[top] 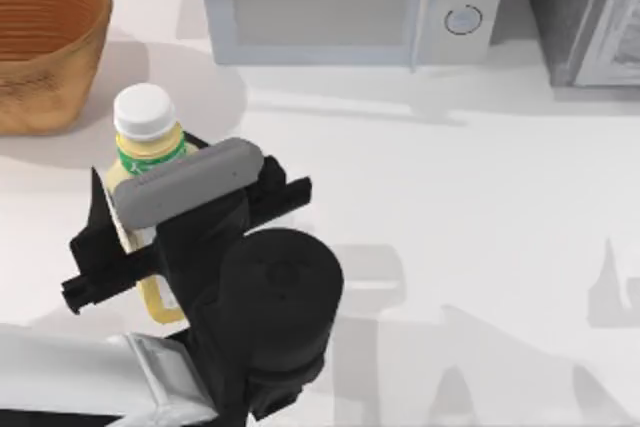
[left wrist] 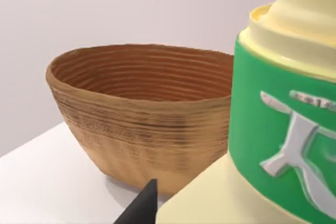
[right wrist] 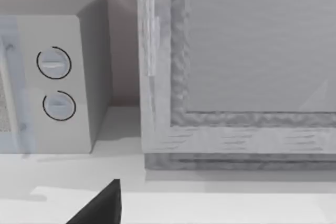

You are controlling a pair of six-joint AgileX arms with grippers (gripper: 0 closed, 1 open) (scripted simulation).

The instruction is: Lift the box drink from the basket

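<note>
The box drink (top: 146, 112), pale yellow with a white cap and a green band, is upright outside the basket (top: 40, 42), to its right and nearer the table's front. My left gripper (top: 135, 232) is shut on the drink's body below the band, and the arm hides the lower part. In the left wrist view the green band of the box drink (left wrist: 283, 129) is very close. The basket (left wrist: 142, 124) stands behind it with nothing visible inside, and one dark fingertip (left wrist: 142, 205) shows at the edge. My right gripper (right wrist: 100, 208) is out of the top view, away from the drink.
A white microwave (top: 340, 2) stands along the back wall, with a grey cabinet (top: 590, 12) at the back right. In the right wrist view the microwave's dials (right wrist: 55, 85) and the cabinet front (right wrist: 236, 66) are ahead. Bare white tabletop (top: 480, 227) lies to the right.
</note>
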